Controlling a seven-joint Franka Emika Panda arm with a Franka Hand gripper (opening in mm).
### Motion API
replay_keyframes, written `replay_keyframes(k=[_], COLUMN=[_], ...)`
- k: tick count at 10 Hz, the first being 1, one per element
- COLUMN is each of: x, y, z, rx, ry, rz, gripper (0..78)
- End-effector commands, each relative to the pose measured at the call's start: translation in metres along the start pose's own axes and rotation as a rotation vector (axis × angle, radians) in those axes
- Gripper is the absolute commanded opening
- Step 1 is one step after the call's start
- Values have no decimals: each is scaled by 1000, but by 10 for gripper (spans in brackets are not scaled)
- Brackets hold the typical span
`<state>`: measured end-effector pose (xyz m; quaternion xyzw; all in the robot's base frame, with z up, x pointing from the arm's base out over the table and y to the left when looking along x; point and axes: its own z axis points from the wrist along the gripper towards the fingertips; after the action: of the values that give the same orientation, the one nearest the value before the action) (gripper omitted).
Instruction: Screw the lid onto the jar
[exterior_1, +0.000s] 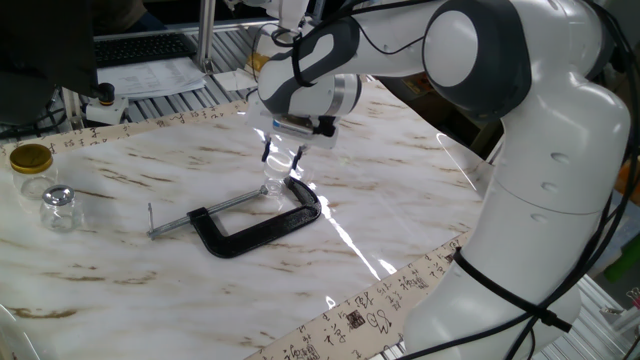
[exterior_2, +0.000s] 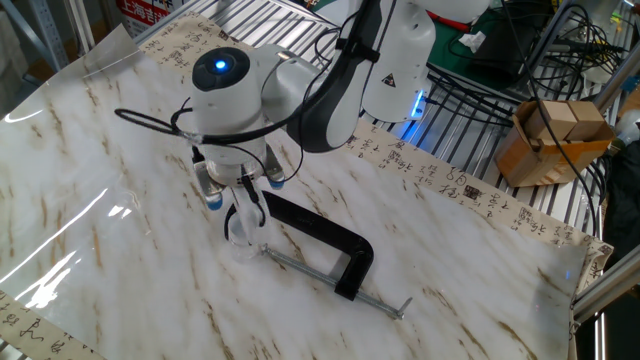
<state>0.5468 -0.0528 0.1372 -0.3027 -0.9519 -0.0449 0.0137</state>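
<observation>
The jar (exterior_1: 274, 187) stands on the marble table (exterior_1: 400, 190), touching the screw end of the black C-clamp (exterior_1: 255, 224); its glass is hard to make out against the glare, and the lid cannot be told apart from it. The gripper (exterior_1: 282, 156) hangs directly above, fingers (exterior_2: 247, 212) reaching the jar's top; whether they clench it I cannot tell. Far left, a gold-lidded jar (exterior_1: 31, 165) and a bulbous clear jar (exterior_1: 58, 208); contents unclear.
</observation>
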Motion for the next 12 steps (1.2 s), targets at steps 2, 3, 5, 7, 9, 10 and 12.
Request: replay_keyframes(k=[2, 3, 5, 7, 9, 10, 12], x=[2, 2, 2, 2, 2, 2, 2], y=[4, 4, 4, 4, 4, 4, 4], z=[0, 0, 0, 0, 0, 0, 0], rx=[-84, -90, -95, -87, -83, -83, -84], ry=[-77, -85, -110, -135, -156, -159, -167], rz=[404, 444, 500, 535, 575, 581, 621], gripper=[11, 11, 11, 11, 11, 11, 11])
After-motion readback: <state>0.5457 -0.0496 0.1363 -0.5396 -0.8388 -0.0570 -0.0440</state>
